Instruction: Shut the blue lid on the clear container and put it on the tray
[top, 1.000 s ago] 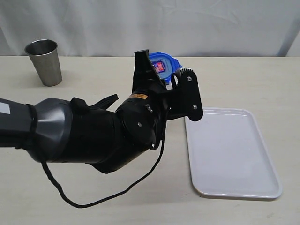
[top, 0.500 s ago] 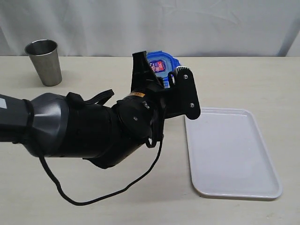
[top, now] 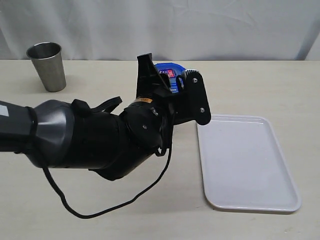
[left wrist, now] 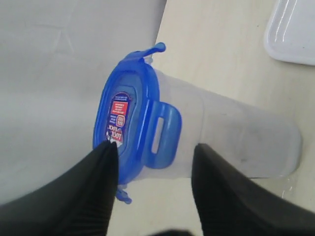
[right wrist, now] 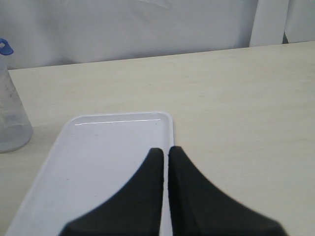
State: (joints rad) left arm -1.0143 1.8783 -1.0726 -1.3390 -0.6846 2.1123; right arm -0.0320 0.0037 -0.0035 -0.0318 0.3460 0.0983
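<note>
Right claw (right wrist: 166, 152) together over tray (top: 250, 170). Left claw (left wrist: 156, 149) apart, straddling blue lid (left wrist: 123, 123) atop clear container (left wrist: 236, 137), upright on surface (top: 250, 85) beside tray. Likely light, slick, thin-walled: grip mid-body, firm not crushing; lid could pop.

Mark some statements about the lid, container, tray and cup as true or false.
1. The lid sits on the container. True.
2. The container stands on the tray. False: it stands on the table, beside the tray.
3. The right end effector is shut. True.
4. The cup lies on its side. False: it stands upright.
</note>
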